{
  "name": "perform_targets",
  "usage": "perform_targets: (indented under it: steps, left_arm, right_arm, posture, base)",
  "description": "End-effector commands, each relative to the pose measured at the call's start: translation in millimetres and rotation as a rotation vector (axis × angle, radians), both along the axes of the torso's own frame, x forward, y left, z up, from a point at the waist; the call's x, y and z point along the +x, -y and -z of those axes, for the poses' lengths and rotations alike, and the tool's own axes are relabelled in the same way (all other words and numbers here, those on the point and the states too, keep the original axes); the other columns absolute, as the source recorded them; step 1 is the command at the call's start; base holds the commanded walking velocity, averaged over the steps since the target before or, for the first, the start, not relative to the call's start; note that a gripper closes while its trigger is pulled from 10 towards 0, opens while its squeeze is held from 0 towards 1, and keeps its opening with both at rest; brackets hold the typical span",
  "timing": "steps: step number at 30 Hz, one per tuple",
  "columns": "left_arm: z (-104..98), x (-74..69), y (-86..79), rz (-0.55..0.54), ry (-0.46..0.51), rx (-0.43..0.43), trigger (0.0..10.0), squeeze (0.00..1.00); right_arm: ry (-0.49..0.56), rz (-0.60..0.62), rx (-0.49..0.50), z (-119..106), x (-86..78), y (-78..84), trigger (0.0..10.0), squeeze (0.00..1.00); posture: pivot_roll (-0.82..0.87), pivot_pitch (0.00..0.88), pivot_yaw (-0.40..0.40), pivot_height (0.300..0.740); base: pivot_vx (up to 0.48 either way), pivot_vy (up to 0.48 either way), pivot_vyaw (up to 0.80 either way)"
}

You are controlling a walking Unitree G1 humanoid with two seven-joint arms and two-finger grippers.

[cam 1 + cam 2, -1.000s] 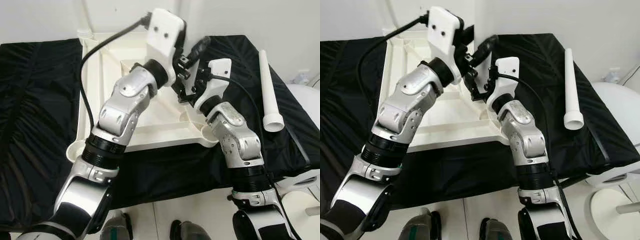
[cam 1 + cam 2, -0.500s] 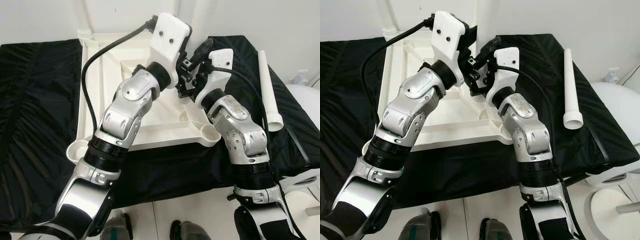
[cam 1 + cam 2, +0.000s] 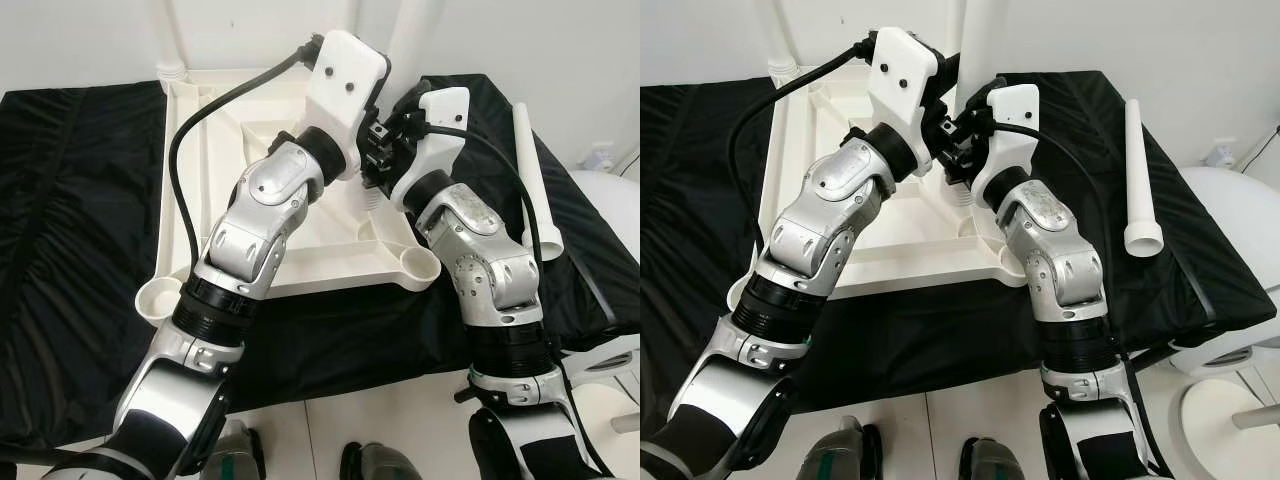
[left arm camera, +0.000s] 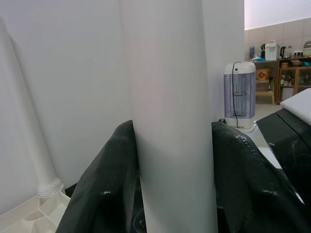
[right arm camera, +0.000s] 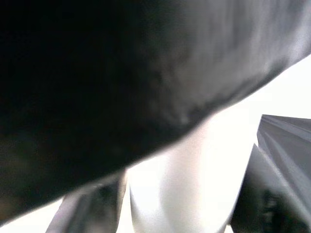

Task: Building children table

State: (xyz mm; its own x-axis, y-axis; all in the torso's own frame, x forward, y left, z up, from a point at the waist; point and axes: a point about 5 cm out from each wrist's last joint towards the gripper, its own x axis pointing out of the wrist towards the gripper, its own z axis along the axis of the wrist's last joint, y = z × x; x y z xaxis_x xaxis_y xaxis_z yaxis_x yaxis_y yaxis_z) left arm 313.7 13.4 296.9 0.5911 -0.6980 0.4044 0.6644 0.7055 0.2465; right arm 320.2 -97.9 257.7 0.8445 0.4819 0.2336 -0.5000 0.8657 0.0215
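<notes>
- Seating an upright leg (image 4: 167, 111) into the upturned tabletop (image 3: 215, 130) looks like my step in hand; the top lies underside up on the black-draped surface (image 3: 80, 200), against the wall.
- My left pincer (image 4: 167, 145) is clenched on that leg, its two black fingers (image 4: 104, 179) pressed to either side of the white tube.
- My right pincer (image 3: 965, 135) sits close against the left one near the leg's foot; whether it grips anything I cannot tell, since its wrist view is dark and blurred.
- To do it well I judge the leg must stay plumb over its socket, pushed straight down without twisting off line.
- Another leg (image 4: 29, 121) stands in a far corner socket, and a spare leg (image 3: 1140, 180) lies well apart on the cloth to my right.
- Room is tight: the wall is just behind the top, both wrists crowd together, and the near corner sockets (image 3: 420, 265) sit near the surface's front edge.
</notes>
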Motion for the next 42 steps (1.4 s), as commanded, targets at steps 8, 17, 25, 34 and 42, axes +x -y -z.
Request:
perform_targets:
  steps: [8, 17, 25, 34, 42]
  left_arm:
    - [2.9, -1.9, 4.4, 0.009, 0.010, 0.027, 10.0, 0.00]
    - [7.5, -4.6, 7.4, 0.043, -0.013, 0.045, 10.0, 1.00]
    - [8.9, -4.4, 0.0, 0.100, -0.068, 0.046, 10.0, 1.00]
    - [9.0, -7.5, -6.2, 0.146, -0.094, 0.048, 10.0, 1.00]
    - [2.1, -14.3, -18.6, 0.229, -0.135, 0.005, 10.0, 1.00]
  right_arm:
    - [-0.013, -0.006, -0.027, 3.0, -4.6, -0.3, 0.0, 0.00]
    - [-0.030, 0.036, -0.038, 8.6, -2.7, 3.4, 10.0, 0.00]
    - [-0.042, 0.087, -0.033, 16.5, 2.1, 8.3, 10.0, 0.00]
    - [-0.045, 0.110, -0.024, 20.3, 4.8, 10.5, 10.0, 0.00]
    - [-0.015, 0.204, 0.011, 20.7, 11.7, 19.5, 10.0, 0.00]
  posture:
    - [-0.03, 0.064, -0.037, 0.740]
    - [-0.02, 0.077, -0.040, 0.740]
    - [0.00, 0.086, -0.044, 0.740]
    - [0.01, 0.092, -0.051, 0.740]
    - [0.02, 0.093, -0.054, 0.740]
  base:
    - [0.000, 0.000, 0.00]
    - [0.000, 0.000, 0.00]
    - [0.000, 0.000, 0.00]
    - [0.000, 0.000, 0.00]
    - [0.000, 0.000, 0.00]
